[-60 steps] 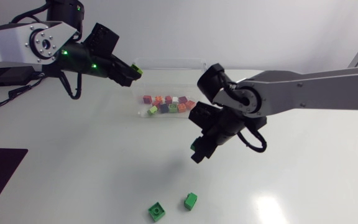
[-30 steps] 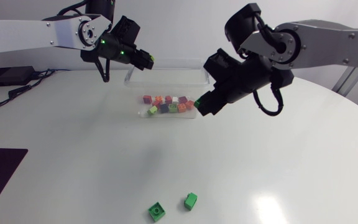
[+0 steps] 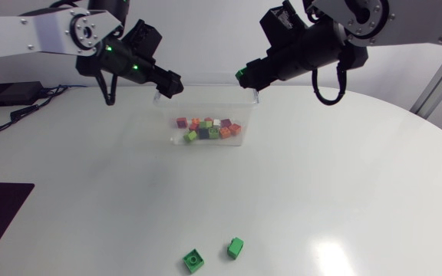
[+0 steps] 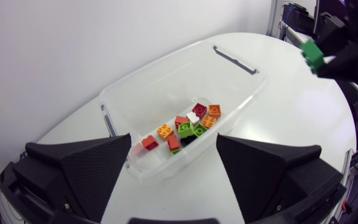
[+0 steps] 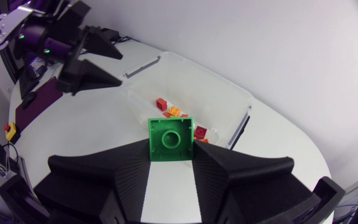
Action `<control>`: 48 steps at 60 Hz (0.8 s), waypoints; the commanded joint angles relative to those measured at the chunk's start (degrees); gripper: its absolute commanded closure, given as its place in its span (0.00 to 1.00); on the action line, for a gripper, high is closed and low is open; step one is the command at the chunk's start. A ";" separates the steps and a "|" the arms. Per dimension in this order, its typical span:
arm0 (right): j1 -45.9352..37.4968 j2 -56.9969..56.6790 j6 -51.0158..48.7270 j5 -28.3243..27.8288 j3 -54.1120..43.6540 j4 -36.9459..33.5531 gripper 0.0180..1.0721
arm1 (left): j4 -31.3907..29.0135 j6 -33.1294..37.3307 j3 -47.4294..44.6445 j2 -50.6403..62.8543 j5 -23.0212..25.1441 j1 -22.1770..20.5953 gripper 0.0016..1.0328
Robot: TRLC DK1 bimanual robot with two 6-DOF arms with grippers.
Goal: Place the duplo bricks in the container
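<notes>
The right gripper (image 3: 244, 76) pinches 1 green brick (image 5: 170, 138) above the far right corner of the container (image 3: 206, 96); released there, it could clip the rim and bounce outside. The left gripper (image 4: 174, 142), spread and empty, hangs above the container's far left corner. 2 loose bricks (image 3: 193, 261) lie well apart from the container.

- Clear rectangular plastic container (image 3: 206, 103) — upright, open-topped, on the far part of the white desk (image 3: 90, 199).
- Heap of small plastic bricks (image 3: 209, 128) — red, orange, green, white, purple — on the container's floor, at its near end.
- Green square brick (image 3: 242, 74) gripped in the right hand (image 5: 170, 148), raised by the container's far right corner.
- Two more green bricks near the desk's front, well apart from the container: left green brick (image 3: 193, 261) upside down, right green brick (image 3: 235, 247) tipped.
</notes>
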 commanded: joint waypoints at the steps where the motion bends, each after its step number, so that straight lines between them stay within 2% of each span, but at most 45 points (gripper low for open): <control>1: -0.14 3.21 2.37 0.41 1.94 2.01 0.74 | -1.23 3.83 -5.76 -7.45 0.20 0.46 0.04; 10: 0.12 7.07 3.08 1.56 4.75 5.44 0.74 | -2.28 9.37 -17.18 -17.73 0.55 0.10 0.04; 17: 0.38 10.06 3.87 2.87 6.86 8.69 0.73 | -2.72 14.55 -27.82 -26.17 1.08 -1.83 0.04; 23: 0.38 12.35 4.31 3.40 8.09 10.80 0.73 | -3.77 17.19 -32.83 -29.60 2.83 -2.18 0.04; 34: 0.30 19.47 3.78 5.77 12.48 14.14 0.70 | -5.97 21.76 -40.82 -34.43 4.15 -5.70 0.04; 36: 0.30 20.87 3.60 6.30 13.72 14.14 0.66 | -7.11 23.16 -41.97 -35.31 4.15 -6.84 0.04; 38: 0.30 22.10 3.52 6.92 14.95 14.14 0.58 | -7.64 23.69 -42.41 -35.75 4.15 -7.45 0.04; 41: 0.30 24.74 3.34 7.44 18.20 13.09 0.33 | -9.14 25.19 -43.11 -36.19 4.24 -8.51 0.04; 45: 0.30 26.76 3.17 8.06 21.27 11.68 0.11 | -12.12 28.17 -43.37 -36.37 5.82 -9.56 0.04; 47: 0.38 27.20 2.99 8.32 22.42 11.07 0.05 | -13.62 29.76 -43.37 -36.28 6.70 -9.65 0.04; 48: 0.38 27.20 2.99 8.32 22.68 10.89 0.05 | -14.32 30.37 -43.37 -36.28 7.14 -9.65 0.04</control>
